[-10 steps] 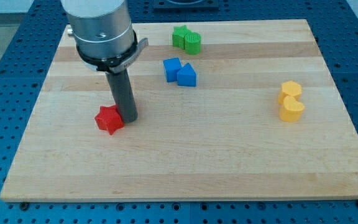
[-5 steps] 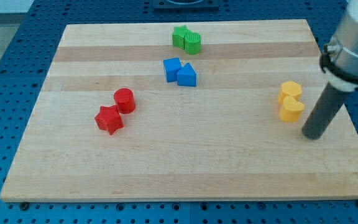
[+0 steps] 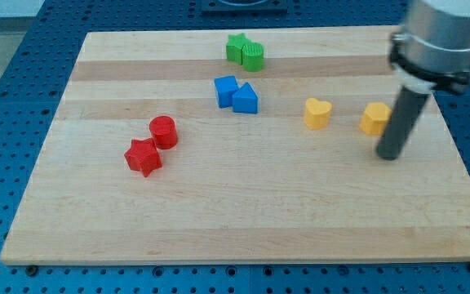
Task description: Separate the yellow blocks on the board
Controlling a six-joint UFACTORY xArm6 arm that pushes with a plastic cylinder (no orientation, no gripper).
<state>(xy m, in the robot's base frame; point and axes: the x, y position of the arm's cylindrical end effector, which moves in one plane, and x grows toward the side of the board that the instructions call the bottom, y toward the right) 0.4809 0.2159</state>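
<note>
we see two yellow blocks, a heart [image 3: 317, 113] and another [image 3: 374, 118], a red star [image 3: 143, 157] and red cylinder [image 3: 163, 131], two blue blocks [image 3: 236, 93], two green blocks [image 3: 245, 51], a pale striped wood surface [image 3: 235, 212], our dark rod's tip [image 3: 388, 155].

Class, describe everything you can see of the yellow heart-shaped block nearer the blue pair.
The yellow heart block is a small, solid-looking piece, matte yellow, with a heart-shaped top face and straight sides. It stands flat on the pale wooden board, right of the blue blocks. Nothing touches it: a clear gap separates it from the other yellow block, which sits just left of my tip.
</note>
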